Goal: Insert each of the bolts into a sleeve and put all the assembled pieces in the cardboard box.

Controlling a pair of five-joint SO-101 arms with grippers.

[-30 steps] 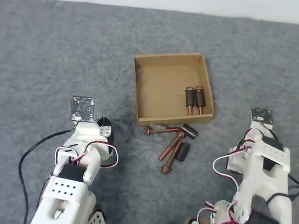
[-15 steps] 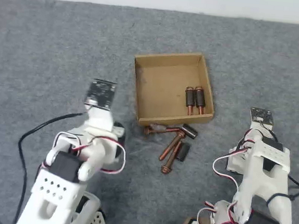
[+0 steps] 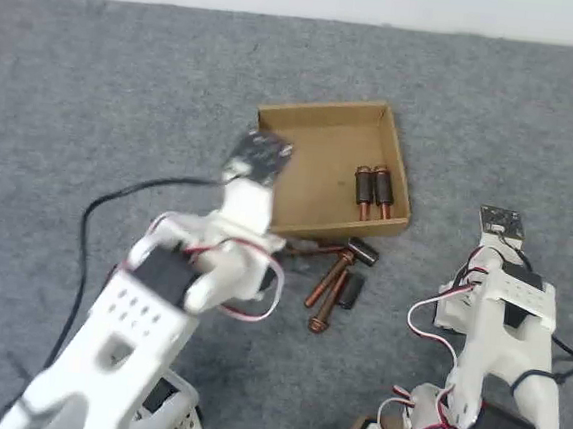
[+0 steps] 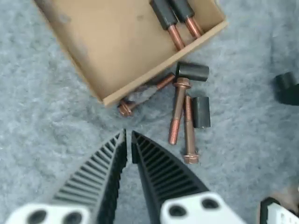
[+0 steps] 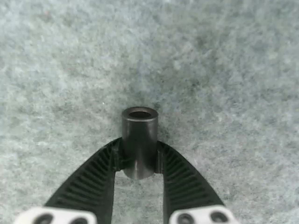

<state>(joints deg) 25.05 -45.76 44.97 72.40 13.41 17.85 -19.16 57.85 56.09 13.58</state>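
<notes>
Grey mat (image 3: pixel 127 90), cardboard box (image 3: pixel 311 166) far centre, left gripper (image 4: pixel 128 136) pinched shut and empty near its near-left corner, right gripper (image 5: pixel 139 149) near right clamping one sleeve (image 5: pixel 139 133), two sleeved bolts (image 3: pixel 374 190) boxed, three loose bolts (image 3: pixel 329 277) and two spare sleeves (image 3: pixel 363 250) just outside the box's near wall.

Bright even light, soft short shadows

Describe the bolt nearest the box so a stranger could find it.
Find the cardboard box mid-table and its lower wall in the high view. This bolt lies along that wall outside, while the other two loose bolts lie side by side, pointing away from it.
</notes>
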